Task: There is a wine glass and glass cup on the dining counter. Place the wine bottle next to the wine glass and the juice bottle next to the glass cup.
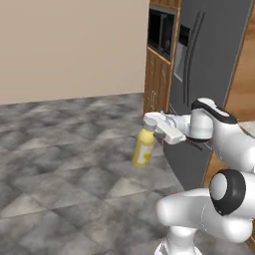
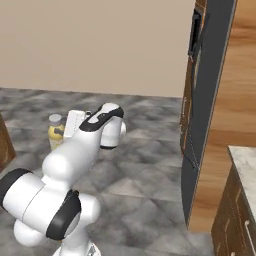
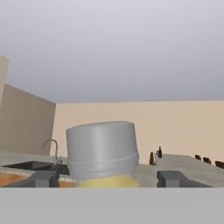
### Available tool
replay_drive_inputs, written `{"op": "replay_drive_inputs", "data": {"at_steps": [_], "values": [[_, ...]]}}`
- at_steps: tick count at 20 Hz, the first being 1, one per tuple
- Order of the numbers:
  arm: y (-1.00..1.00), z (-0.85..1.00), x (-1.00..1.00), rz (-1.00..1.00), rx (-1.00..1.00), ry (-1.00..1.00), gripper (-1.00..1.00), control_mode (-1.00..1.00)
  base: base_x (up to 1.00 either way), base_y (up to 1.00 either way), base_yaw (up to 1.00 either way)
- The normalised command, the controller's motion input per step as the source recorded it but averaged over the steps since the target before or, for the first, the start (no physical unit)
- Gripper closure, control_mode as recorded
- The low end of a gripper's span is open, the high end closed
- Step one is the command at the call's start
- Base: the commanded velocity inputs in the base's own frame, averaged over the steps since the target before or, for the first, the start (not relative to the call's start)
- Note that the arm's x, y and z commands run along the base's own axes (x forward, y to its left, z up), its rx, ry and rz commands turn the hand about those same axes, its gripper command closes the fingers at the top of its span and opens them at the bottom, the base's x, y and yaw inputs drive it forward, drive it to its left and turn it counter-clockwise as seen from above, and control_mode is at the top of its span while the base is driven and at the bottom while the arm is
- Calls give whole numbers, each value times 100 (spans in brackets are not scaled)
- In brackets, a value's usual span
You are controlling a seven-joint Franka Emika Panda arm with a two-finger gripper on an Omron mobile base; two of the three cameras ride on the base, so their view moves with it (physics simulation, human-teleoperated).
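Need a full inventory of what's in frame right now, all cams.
juice bottle: 1, yellow with pale cap, held off the floor in the gripper
wine bottle: 1, dark, far off on a counter in the hand view
fridge: 1, dark grey, right of the arm
oven: 1, black, in the wooden cabinet beside the fridge
faucet: 1, grey, over the sink at left in the hand view
floor: grey tiles
gripper: 1, white, closed on the juice bottle
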Motion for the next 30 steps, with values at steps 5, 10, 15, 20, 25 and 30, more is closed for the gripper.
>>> {"op": "replay_drive_inputs", "data": {"at_steps": [5, 10, 15, 20, 25, 30], "values": [[0, 0, 0, 0, 0, 0, 100, 100, 84, 0, 19], [0, 0, 0, 0, 0, 0, 100, 100, 88, 0, 11], [0, 0, 0, 0, 0, 0, 100, 100, 88, 0, 11], [0, 0, 0, 0, 0, 0, 100, 100, 88, 0, 11], [0, 0, 0, 0, 0, 0, 100, 100, 90, 3, 11], [0, 0, 0, 0, 0, 0, 100, 100, 89, 4, 14]]}}
